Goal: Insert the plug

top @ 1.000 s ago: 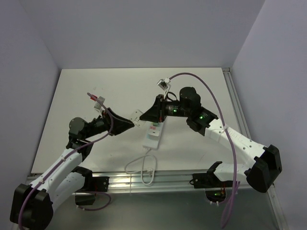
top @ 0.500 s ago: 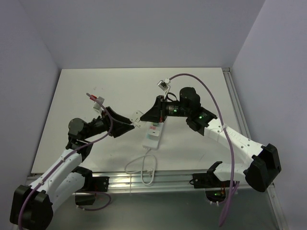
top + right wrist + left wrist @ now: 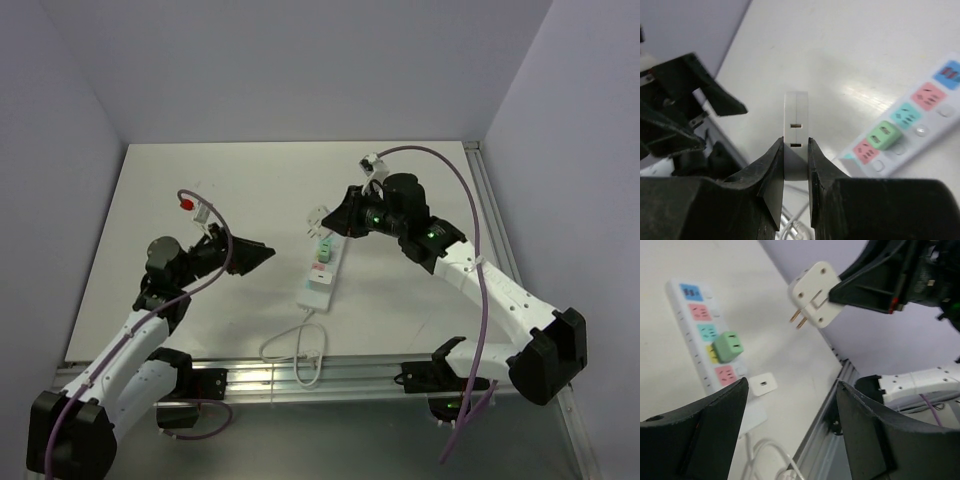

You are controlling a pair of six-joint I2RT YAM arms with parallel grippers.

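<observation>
- Right end effector (image 3: 796,159) clenched on white plug (image 3: 797,127); prongs (image 3: 799,319) bare, held in the air clear of the surface (image 3: 200,190).
- Power strip (image 3: 322,270) lying below and ahead of that end effector; green plug (image 3: 728,347) already seated in one socket.
- Left end effector (image 3: 255,252) released, holding nothing, well apart across the strip.
- Judged progress: plug grasped and lifted; alignment over a free socket and pressing home not yet done.

Even, soft lighting with faint shadows; wrist views slightly blurred.
</observation>
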